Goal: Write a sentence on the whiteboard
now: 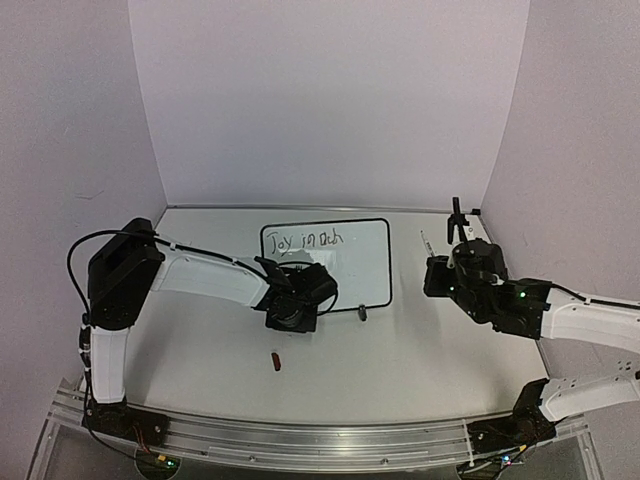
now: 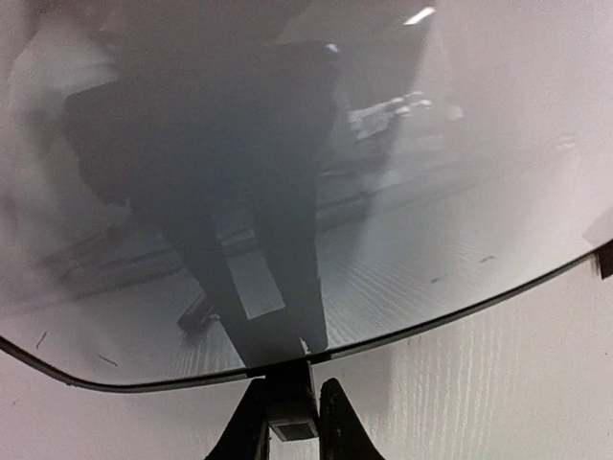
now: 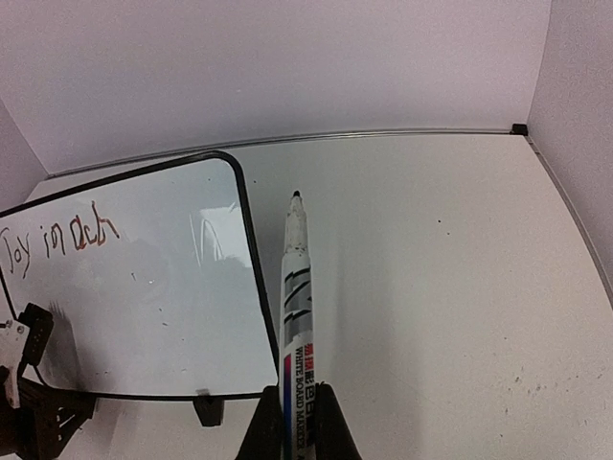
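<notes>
The whiteboard (image 1: 345,270) stands at mid-table with a handwritten line "Joy in each" along its top. My left gripper (image 1: 297,303) is at its lower left edge. In the left wrist view the glossy whiteboard (image 2: 450,211) fills the frame, and the left gripper (image 2: 291,388) has its fingers pressed on either side of a black clip foot (image 2: 292,420). My right gripper (image 3: 298,398) is shut on a white board marker (image 3: 297,287), uncapped, tip pointing away, just right of the whiteboard (image 3: 144,287). From above, the right gripper (image 1: 437,262) and marker (image 1: 425,243) hover beside the board's right edge.
A small red marker cap (image 1: 276,361) lies on the table in front of the left gripper. A second black clip foot (image 1: 362,313) sticks out at the board's bottom edge. White walls enclose the table on three sides.
</notes>
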`<state>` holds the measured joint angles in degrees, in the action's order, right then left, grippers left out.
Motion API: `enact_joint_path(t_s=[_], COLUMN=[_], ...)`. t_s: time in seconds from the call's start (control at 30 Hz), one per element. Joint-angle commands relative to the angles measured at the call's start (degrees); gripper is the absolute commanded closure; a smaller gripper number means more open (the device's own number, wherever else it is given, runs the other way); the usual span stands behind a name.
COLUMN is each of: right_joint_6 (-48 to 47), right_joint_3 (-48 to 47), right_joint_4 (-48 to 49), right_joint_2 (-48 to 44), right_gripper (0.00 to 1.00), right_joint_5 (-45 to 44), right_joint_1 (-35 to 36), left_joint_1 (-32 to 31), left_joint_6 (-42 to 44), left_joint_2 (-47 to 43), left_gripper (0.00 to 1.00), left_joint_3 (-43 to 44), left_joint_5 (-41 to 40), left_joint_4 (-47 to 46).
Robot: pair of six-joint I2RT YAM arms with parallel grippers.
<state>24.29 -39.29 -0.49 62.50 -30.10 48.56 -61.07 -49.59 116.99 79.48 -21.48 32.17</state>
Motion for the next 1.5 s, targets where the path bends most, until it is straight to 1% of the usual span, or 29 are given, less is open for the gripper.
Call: enact_joint_path(t_s=[0.0, 0.3, 0.4, 0.8, 1.03, 1.13, 1.33, 1.4, 1.47], right_joint_6=[0.1, -0.1, -0.1, 1.0, 1.1, 1.1, 1.2, 1.2, 1.2], right_joint_3=[-0.5, -1.3, -1.3, -0.7, -0.8, -0.8, -0.7, -0.7, -0.8], right_joint_4=[0.6, -1.5, -1.7, -2.5, -2.7, -2.9, -3.4, -3.6, -3.8], right_joint_2=[-0.8, -1.1, -1.4, -2.3, -2.6, -2.9, -3.4, -3.5, -3.7], right_gripper=[1.0, 1.0, 1.0, 1.0, 1.0, 1.0, 1.0, 1.0, 1.0], right_joint_5=[0.1, -0.1, -0.4, -0.8, -0.6, -0.5, -0.2, -0.2, 0.0], right_joint_1=[-0.1, 0.0, -0.1, 0.0, -0.1, -0.1, -0.1, 0.0, 0.0], left_joint_1=[-0.3, -0.4, -0.4, -3.1, -4.6, -4.8, -5.0, -5.0, -5.0], left_joint_6=[1.1, -1.3, -2.5, -8.1, -10.1, -10.4, -10.2, -10.0, -9.8], left_joint_2=[-1.0, -6.0, -8.1, -14.0, -15.1, -15.7, -19.1, -19.8, -20.7], left_gripper=[0.89, 0.96, 0.97, 0.98, 0.97, 0.93, 0.77, 0.72, 0.63], left_joint_3=[-0.6, -7.0, -9.2, -15.1, -15.8, -16.5, -18.7, -18.9, -19.3], left_joint_5=[-1.8, -1.2, -0.6, 1.0, 2.8, 3.3, 3.1, 3.4, 3.7], left_joint_4=[1.3, 0.7, 0.7, 2.2, 2.2, 1.5, -0.3, 0.0, 0.1])
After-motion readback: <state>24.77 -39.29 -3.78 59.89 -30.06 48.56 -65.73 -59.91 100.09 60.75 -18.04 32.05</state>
